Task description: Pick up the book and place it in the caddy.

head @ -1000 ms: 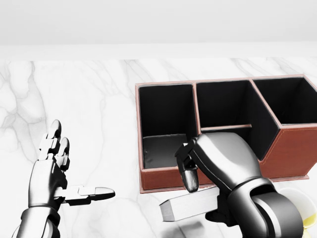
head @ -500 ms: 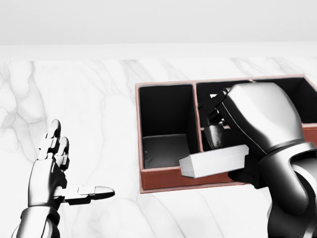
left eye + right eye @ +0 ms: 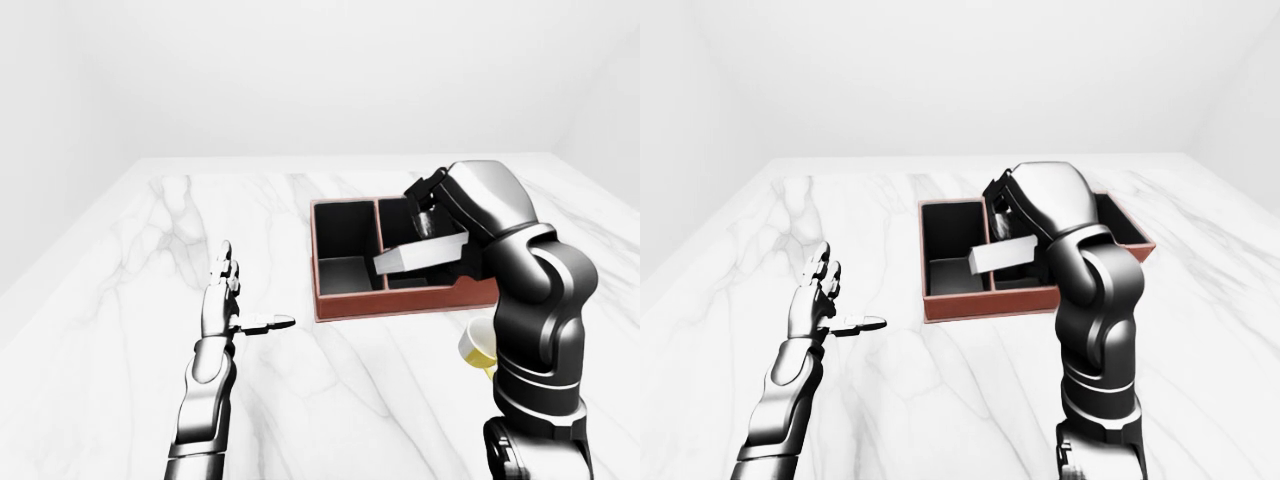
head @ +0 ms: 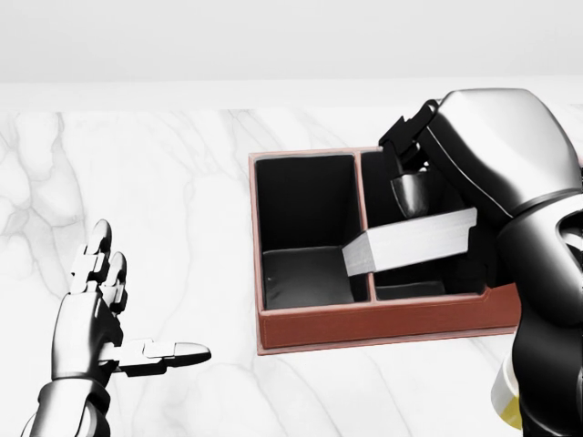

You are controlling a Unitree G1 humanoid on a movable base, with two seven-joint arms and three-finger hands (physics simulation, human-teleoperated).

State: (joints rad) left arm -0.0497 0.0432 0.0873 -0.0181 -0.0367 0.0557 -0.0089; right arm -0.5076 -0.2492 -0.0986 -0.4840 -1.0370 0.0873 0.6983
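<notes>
Up and over the caddy's (image 4: 383, 326) near wall the right hand (image 4: 414, 182) has carried the book (image 4: 412, 242) since a second ago; its fingers stay clamped on the pale block, which hangs level across the divider between the left and middle compartments; placing seems the step in hand, and next it likely needs tipping and lowering into one compartment; left hand (image 4: 96, 319) idles spread wide over the table (image 4: 137, 182), well apart.

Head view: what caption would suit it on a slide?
Right hand holds the book over the caddy; left hand open on marble.
</notes>
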